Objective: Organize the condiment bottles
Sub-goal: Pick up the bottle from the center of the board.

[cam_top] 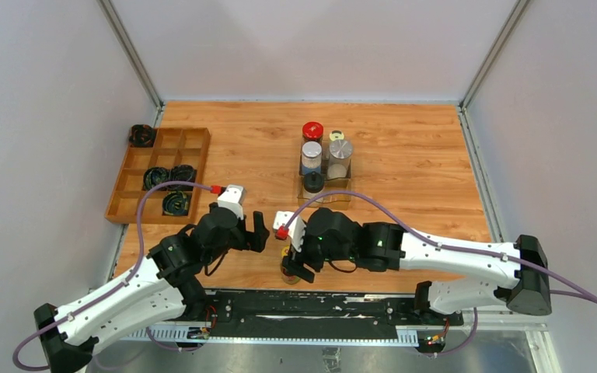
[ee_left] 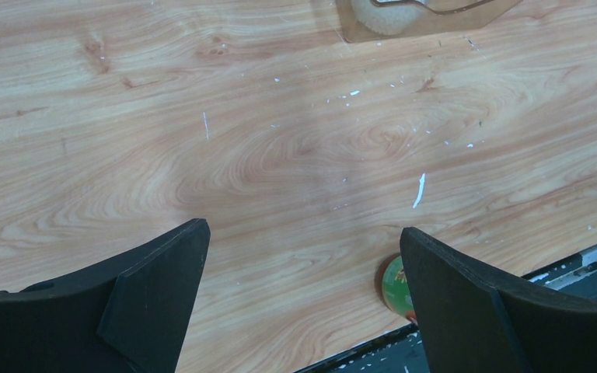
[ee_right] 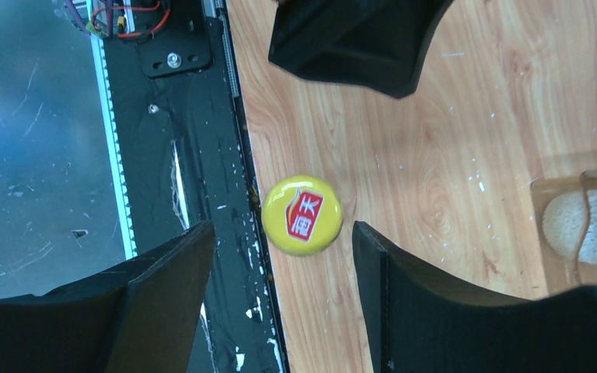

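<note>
The yellow-capped brown sauce bottle [cam_top: 288, 265] stands upright at the table's front edge. Its yellow cap [ee_right: 301, 214] sits between the fingers of my right gripper [ee_right: 284, 233], which is open around it with a gap on each side. My left gripper [ee_left: 303, 233] hovers open over bare wood just left of it, with the bottle's green label [ee_left: 392, 284] showing beside its right finger. Several condiment bottles stand in a clear holder [cam_top: 336, 194] mid-table: a red-lidded jar [cam_top: 312, 130], a yellow-capped shaker [cam_top: 336, 136], a silver-lidded jar [cam_top: 340, 149], a blue-labelled jar [cam_top: 311, 157] and a black-capped jar [cam_top: 314, 183].
A wooden compartment tray [cam_top: 128, 203] with black coiled bundles [cam_top: 176, 203] lies at the left, and one more bundle [cam_top: 141, 136] sits in its back-left corner. A black rail [cam_top: 311, 301] runs right along the front edge next to the sauce bottle. Walls close in the table's sides and back.
</note>
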Controlling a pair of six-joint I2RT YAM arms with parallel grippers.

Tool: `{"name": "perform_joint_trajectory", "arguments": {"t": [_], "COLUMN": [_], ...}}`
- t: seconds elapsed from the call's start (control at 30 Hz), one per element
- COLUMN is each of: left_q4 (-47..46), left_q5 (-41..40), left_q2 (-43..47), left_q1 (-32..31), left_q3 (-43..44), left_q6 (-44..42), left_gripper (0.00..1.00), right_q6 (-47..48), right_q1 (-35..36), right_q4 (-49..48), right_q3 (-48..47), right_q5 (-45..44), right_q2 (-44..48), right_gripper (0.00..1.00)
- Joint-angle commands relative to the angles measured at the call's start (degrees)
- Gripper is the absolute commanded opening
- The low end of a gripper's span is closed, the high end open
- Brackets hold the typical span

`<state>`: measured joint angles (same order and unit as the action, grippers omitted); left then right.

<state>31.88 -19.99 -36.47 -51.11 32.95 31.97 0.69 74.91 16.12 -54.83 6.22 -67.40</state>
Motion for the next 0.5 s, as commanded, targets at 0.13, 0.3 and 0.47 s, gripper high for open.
{"name": "perform_joint_trajectory", "arguments": {"t": [0.13, 0.3, 0.47], "left_q4": [0.2, 0.2, 0.2], "left_q5": [-0.3, -0.2, -0.1], "left_q2": [1.4, 1.0, 1.2], "left_q1": [0.2, 0.1, 0.1], "left_q3": [-1.1, -1.1, -1.2], "left_q6": [0.8, 0.8, 0.7], "left_gripper": [1.0, 1.0, 1.0], "right_q6": [4.3, 4.9, 5.1], "right_q1": [1.0, 1.0, 1.0], "right_q4": [15.3, 20.6, 24.1], "right_q3": [-13.5, -18.3, -21.3], "right_q5": [-0.5, -0.7, -2.0], "right_q2": [-7.0, -10.7, -13.6], "right_gripper": [0.69, 0.66, 0.59]}}
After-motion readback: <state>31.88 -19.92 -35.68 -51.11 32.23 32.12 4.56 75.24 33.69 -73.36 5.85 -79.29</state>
